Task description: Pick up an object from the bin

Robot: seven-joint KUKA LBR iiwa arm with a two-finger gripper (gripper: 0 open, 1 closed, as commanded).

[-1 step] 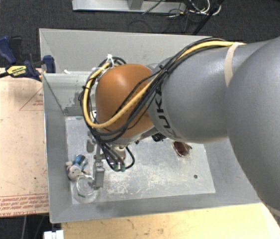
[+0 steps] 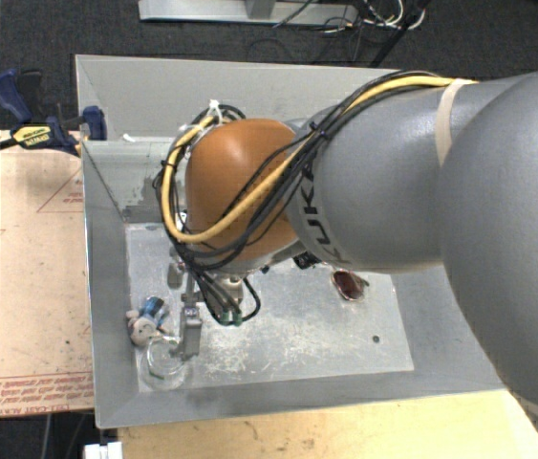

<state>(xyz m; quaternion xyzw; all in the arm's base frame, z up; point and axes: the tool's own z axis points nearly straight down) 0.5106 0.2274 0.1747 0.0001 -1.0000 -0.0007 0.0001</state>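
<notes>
Camera view: four loose things can be counted in the grey bin (image 2: 288, 347), namely one small blue-and-white piece (image 2: 152, 307), one pale tan lump (image 2: 139, 329) just beside it, one clear round cup-like thing (image 2: 161, 369) in the lower-left corner, and one dark red thing (image 2: 349, 285) mid-floor. The dark red thing is half hidden under the arm (image 2: 421, 180), the clear one is faint against the metal, and the orange wrist cover (image 2: 235, 175) with its cables hides much of the back floor. The gripper (image 2: 189, 342) sits low in the lower-left corner, right at the clear thing's rim and near the tan lump; can't tell whether it is open or closed.
</notes>
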